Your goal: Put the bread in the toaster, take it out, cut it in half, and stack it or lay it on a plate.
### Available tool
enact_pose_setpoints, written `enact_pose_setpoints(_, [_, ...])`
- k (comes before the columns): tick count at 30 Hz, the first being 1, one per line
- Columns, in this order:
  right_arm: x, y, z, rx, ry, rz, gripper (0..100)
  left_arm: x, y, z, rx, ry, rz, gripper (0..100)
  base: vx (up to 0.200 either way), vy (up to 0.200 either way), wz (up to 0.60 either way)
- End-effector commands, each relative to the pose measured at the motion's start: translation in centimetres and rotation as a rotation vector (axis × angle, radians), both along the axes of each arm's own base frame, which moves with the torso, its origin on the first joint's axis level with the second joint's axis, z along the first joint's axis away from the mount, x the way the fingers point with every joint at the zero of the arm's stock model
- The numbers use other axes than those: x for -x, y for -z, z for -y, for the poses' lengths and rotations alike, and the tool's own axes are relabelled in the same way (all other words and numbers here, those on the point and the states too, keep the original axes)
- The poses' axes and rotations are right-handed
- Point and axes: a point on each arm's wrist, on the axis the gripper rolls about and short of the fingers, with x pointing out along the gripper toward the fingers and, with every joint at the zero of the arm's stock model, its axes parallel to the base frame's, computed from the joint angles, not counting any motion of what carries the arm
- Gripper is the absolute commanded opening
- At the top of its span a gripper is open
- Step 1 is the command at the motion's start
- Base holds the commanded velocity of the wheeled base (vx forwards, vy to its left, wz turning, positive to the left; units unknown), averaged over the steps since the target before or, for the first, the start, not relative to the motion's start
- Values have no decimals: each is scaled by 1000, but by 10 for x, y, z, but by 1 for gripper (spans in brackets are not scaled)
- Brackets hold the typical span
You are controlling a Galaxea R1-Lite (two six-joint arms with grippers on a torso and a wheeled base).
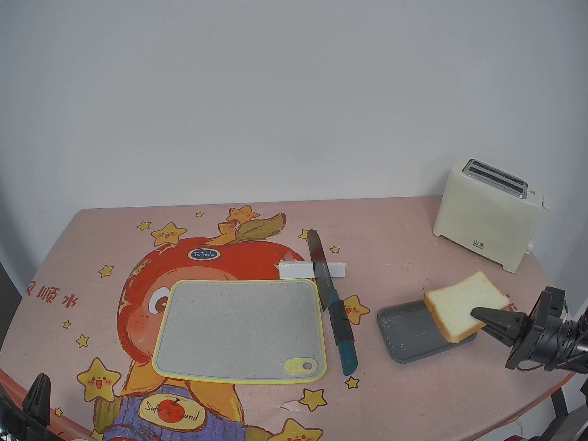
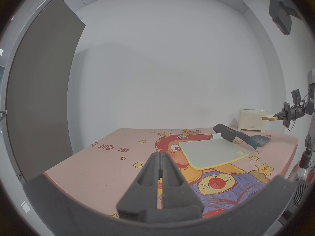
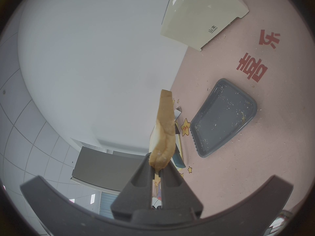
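My right gripper is shut on a slice of white bread by its near edge, holding it lifted above the dark grey plate at the right of the table. In the right wrist view the bread stands edge-on between the fingers, with the plate beneath. The cream toaster stands at the back right, its slots up. A knife with a teal handle lies beside the grey cutting board. My left gripper is shut and empty, low at the table's front left corner.
The knife blade rests across a small white block behind the board. Crumbs lie on the pink tablecloth near the toaster. The table's right edge runs close to my right arm.
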Motion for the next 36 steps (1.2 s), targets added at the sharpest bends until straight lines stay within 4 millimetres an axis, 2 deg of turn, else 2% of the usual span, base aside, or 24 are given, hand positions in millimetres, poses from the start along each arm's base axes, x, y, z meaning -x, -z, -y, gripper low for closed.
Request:
enact_pose_setpoints(1, [-4,-8,-1,12,-7,62,0,-1,5,0,0,0,-9,0,0,0,0])
enact_pose_setpoints(8, [-11,-14,-3,158,-46,224,0,-1,5,0,0,0,-9,0,0,0,0])
enact_pose_setpoints(14, [-12,-9,-5,303,-90,343,0,-1,5,0,0,-1,-9,0,0,0,0])
enact_pose_setpoints(20, [-19,7,-4,492,-138,418,0,-1,5,0,0,-1,-9,0,0,0,0])
enact_pose_setpoints(24, [-19,14,4,615,-137,480,0,-1,5,0,0,-1,-7,0,0,0,0])
enact_pose_setpoints(30, [-11,23,6,729,-184,550,0,-1,5,0,0,0,-9,0,0,0,0])
enact_pose_setpoints(36, [-13,20,8,766,-155,574,0,-1,5,0,0,0,-9,0,0,0,0])
